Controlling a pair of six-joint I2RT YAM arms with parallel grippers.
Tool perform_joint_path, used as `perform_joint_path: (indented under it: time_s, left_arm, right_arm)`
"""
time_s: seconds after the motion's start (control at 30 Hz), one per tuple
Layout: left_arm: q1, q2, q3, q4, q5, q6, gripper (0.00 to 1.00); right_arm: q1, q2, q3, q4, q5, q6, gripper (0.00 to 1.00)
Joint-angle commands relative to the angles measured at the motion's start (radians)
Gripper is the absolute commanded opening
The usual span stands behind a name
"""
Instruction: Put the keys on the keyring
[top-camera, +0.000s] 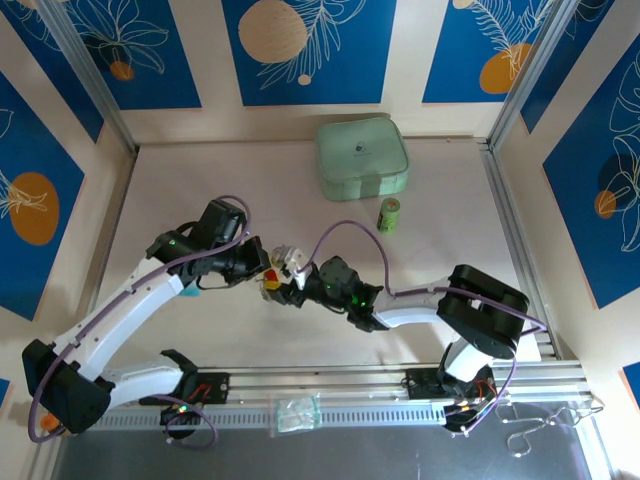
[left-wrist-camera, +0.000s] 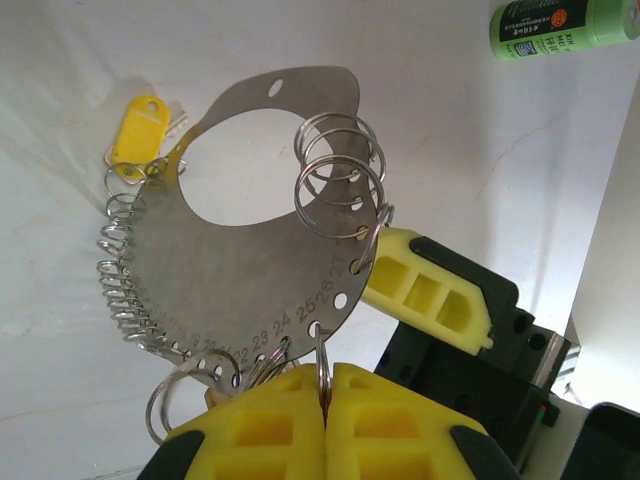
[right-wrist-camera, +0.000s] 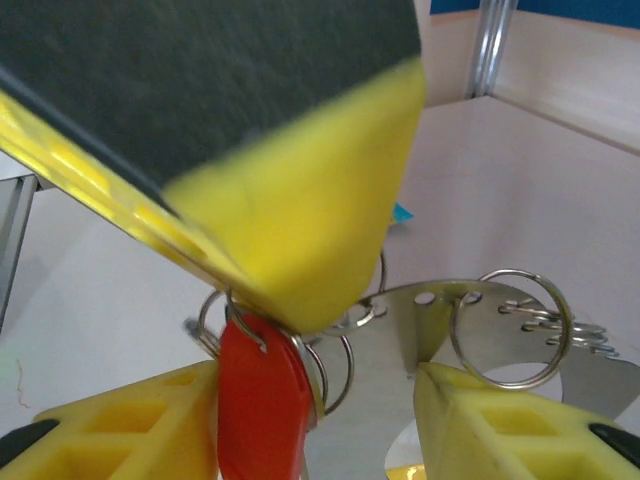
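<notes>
Listing from the keyring (left-wrist-camera: 230, 280) outward: a steel oval plate with split rings along its rim, held on edge over the table (top-camera: 170, 180) by your left gripper (left-wrist-camera: 325, 385), jaws pressed together on a split ring at the plate's lower rim. Yellow key (left-wrist-camera: 138, 125): hanging from a rim ring opposite that grip. Red key (right-wrist-camera: 258, 400): at a cluster of rings by the plate, between the fingers of your right gripper (right-wrist-camera: 315, 385), jaws apart, gripping nothing. Step in hand, as judged: mounting the red key; whether its ring already passes through the plate cannot be told. Next move calls for you to close squarely on the red head and feed its ring on.
</notes>
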Motion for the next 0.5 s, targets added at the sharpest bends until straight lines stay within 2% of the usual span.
perform_joint_path:
  time_s: [0.0, 0.23, 0.37, 0.47]
  left_arm:
    - [-0.007, 0.003, 0.032, -0.010, 0.024, 0.002, 0.00]
    - [-0.007, 0.004, 0.040, -0.028, 0.008, 0.023, 0.00]
    - [-0.008, 0.006, 0.039, -0.031, 0.005, 0.030, 0.00]
    - [-0.008, 0.009, 0.040, -0.029, 0.010, 0.030, 0.00]
  right_arm:
    - [-0.007, 0.002, 0.027, 0.063, -0.061, -0.017, 0.45]
    - [-0.023, -0.008, 0.004, 0.057, -0.118, -0.002, 0.18]
    - [-0.040, -0.041, -0.025, 0.038, -0.171, 0.013, 0.15]
    - [-0.049, -0.058, -0.037, 0.016, -0.219, 0.010, 0.09]
